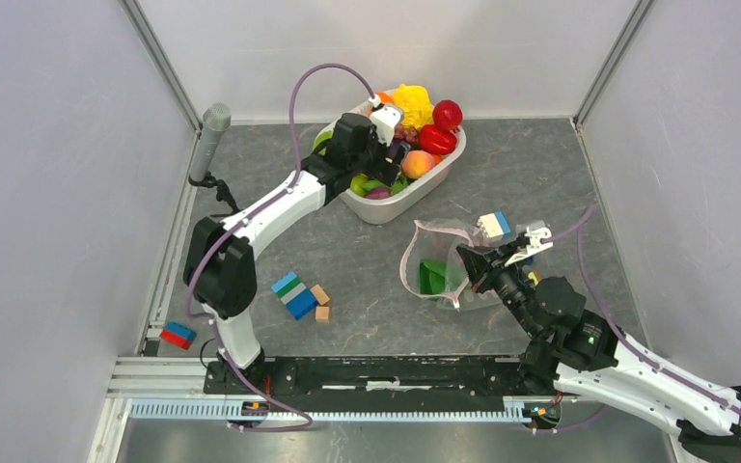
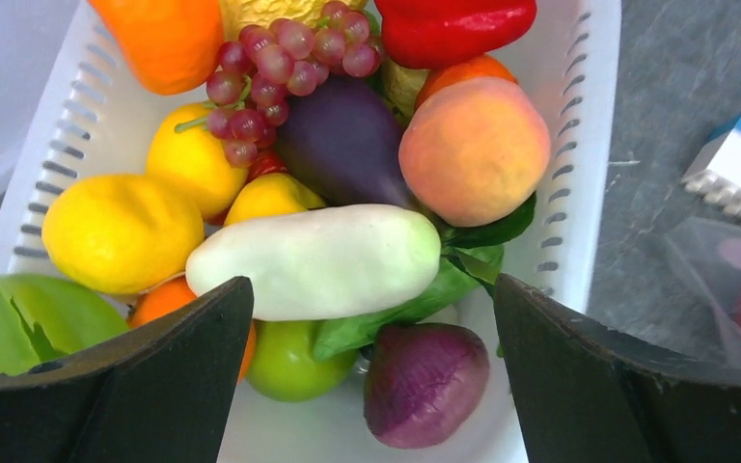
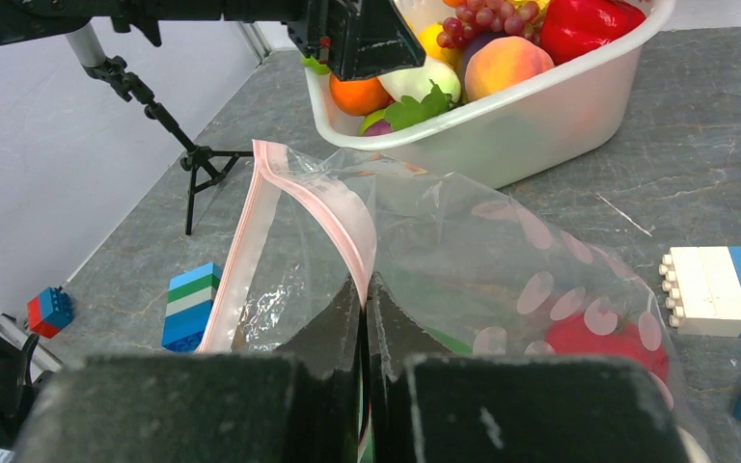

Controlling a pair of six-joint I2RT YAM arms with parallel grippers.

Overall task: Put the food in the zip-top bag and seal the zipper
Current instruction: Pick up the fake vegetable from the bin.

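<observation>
At the white basket point(image 1: 386, 207): left gripper point(image 2: 371, 289) hung over it, jaws spread wide and empty, above a pale white vegetable point(image 2: 318, 260) lying on the piled food point(image 2: 473, 145). Just right of the basket and nearer the arms: zip-top bag point(image 3: 502, 260) on the table, mouth agape, one green piece point(image 1: 433, 278) inside. There the right gripper point(image 3: 365, 289) was pinched tight on the pink zipper point(image 3: 333, 207), that edge held raised.

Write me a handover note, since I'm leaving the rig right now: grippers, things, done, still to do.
Left gripper: jaws wide open, over the food in the basket, holding nothing.
Right gripper: shut on the zip-top bag at its zipper, mouth held open.
Done: a green piece and a red one show through the bag.
To do: most food to move, then seal.
</observation>
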